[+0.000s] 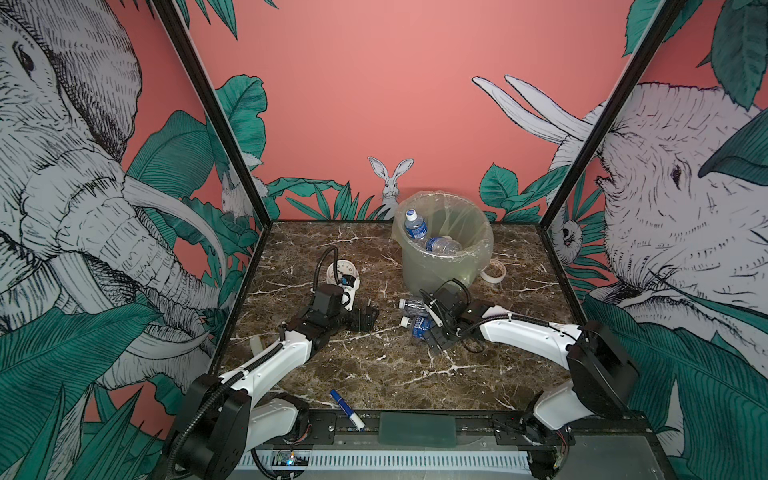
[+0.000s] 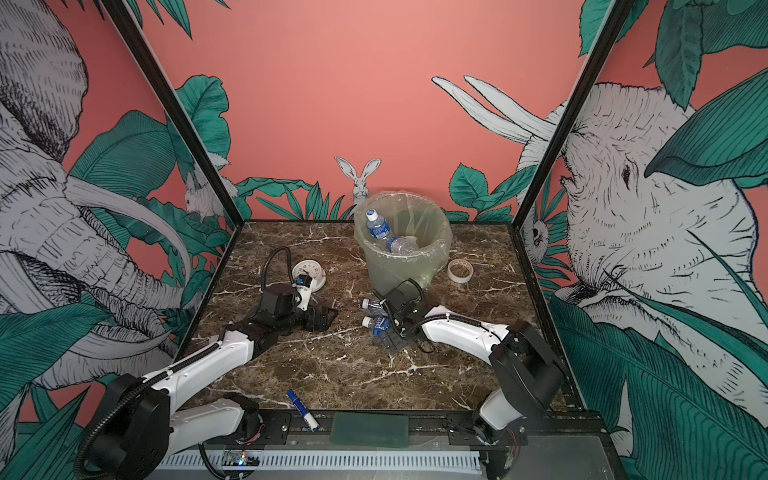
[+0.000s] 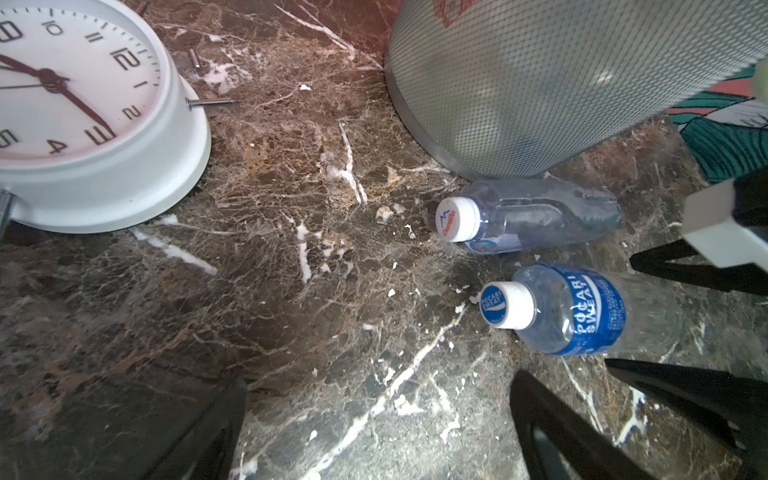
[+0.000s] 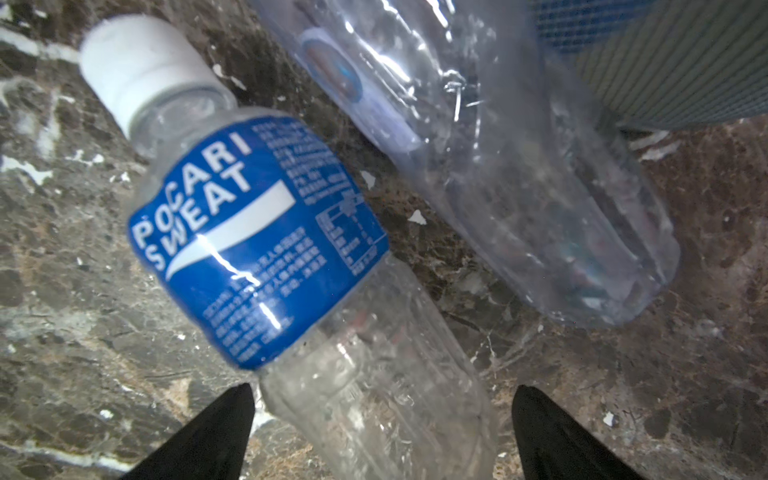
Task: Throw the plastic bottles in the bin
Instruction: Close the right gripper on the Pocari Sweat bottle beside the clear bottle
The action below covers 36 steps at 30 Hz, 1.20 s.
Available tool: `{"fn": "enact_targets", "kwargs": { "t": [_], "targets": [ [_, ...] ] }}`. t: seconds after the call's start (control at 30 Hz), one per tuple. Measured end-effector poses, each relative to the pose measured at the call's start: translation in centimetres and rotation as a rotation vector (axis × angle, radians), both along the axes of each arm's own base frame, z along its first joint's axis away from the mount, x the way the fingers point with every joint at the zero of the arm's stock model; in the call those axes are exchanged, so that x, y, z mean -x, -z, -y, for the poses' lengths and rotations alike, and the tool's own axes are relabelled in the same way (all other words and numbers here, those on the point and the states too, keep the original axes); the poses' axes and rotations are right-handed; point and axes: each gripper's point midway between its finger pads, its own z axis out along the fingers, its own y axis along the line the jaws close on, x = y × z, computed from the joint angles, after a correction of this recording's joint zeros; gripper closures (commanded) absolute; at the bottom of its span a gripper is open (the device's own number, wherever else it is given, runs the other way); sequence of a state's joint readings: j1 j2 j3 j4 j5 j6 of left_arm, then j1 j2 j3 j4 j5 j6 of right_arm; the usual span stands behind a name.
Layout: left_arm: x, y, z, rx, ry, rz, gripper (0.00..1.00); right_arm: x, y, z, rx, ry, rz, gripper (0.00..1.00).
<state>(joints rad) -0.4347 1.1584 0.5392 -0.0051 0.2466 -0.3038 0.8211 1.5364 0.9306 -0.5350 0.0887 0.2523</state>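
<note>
The bin (image 1: 432, 274) stands at the back of the marble table, lined with a clear bag, with two plastic bottles (image 1: 415, 226) lying in it. In front of it two more lie side by side: a pale-labelled clear one (image 1: 411, 306) against the bin's foot and a blue-labelled one (image 1: 417, 324). My right gripper (image 4: 382, 390) is open, low over the table, its fingers straddling the clear lower body of the blue-labelled bottle (image 4: 266, 232) without pressing it. My left gripper (image 3: 378, 382) is open over bare marble, left of both bottles (image 3: 569, 307).
A white round clock (image 1: 338, 270) lies just behind the left wrist. A tape roll (image 1: 494, 270) sits right of the bin. A blue-capped marker (image 1: 347, 409) and a green pad (image 1: 417, 428) lie at the front edge. Walls enclose three sides.
</note>
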Motion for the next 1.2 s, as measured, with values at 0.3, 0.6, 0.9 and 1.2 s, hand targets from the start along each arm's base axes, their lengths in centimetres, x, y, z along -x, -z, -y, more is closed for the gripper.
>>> {"fn": "enact_targets", "kwargs": {
  "t": [0.3,0.6,0.9,1.2],
  "targets": [
    [0.0,-0.4,0.0,0.006,0.0,0.012,0.0,-1.3,-1.4,-1.7,-0.026,-0.027,0.032,0.01],
    [0.0,-0.3,-0.2,0.005,-0.005,0.01,0.0,-0.8,1.1,-2.5,0.01,-0.057,-0.029,0.02],
    [0.0,-0.3,-0.2,0.005,-0.005,0.01,0.0,-0.1,1.7,-3.4,0.0,-0.088,-0.053,0.05],
    [0.0,-0.3,-0.2,0.005,-0.006,0.01,0.0,0.6,3.7,-3.6,0.017,-0.096,-0.114,0.17]
  ]
}}
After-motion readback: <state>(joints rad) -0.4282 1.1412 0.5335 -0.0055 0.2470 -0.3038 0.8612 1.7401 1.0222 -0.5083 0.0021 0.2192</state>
